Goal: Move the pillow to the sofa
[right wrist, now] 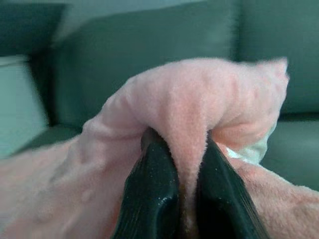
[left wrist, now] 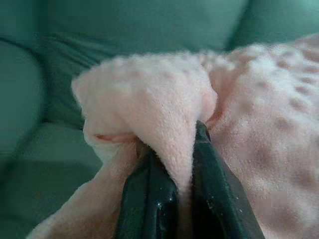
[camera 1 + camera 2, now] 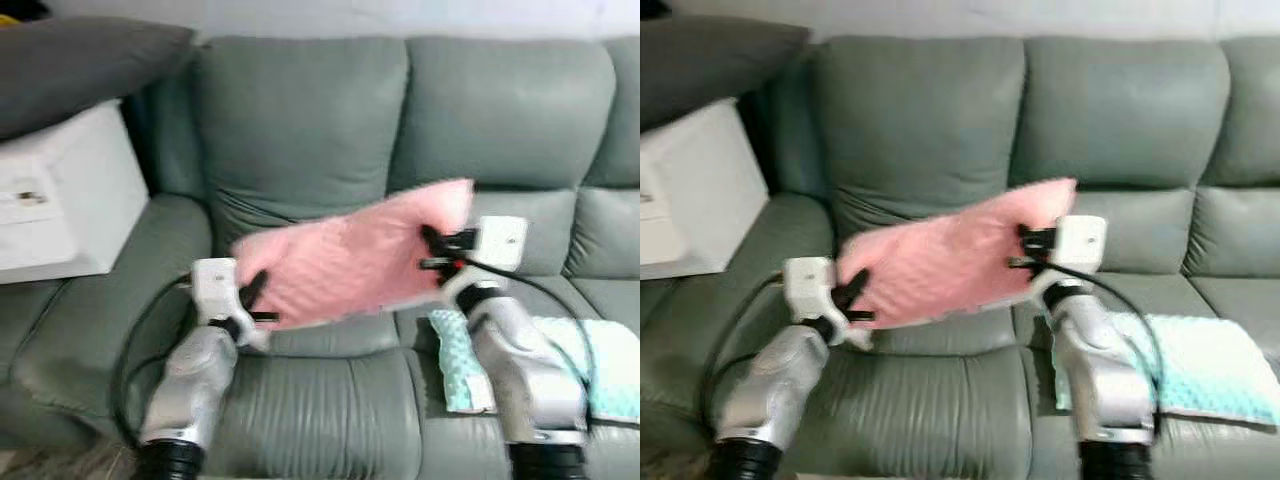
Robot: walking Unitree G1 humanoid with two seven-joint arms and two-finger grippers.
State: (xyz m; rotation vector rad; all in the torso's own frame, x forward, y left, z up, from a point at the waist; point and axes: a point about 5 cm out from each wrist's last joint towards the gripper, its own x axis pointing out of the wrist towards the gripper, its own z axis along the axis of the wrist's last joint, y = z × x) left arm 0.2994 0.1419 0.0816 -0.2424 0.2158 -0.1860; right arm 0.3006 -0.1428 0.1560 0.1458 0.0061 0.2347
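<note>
A pink dotted pillow hangs tilted in the air in front of the grey-green sofa, above its seat cushion. My left gripper is shut on the pillow's lower left corner; the pinched pink fabric bulges above its black fingers. My right gripper is shut on the pillow's right edge, held higher than the left. In the right wrist view a fold of the pillow is squeezed between the fingers.
A teal dotted pillow lies on the sofa seat at the right, beside my right arm. A white box stands at the sofa's left arm with a dark grey cushion on top.
</note>
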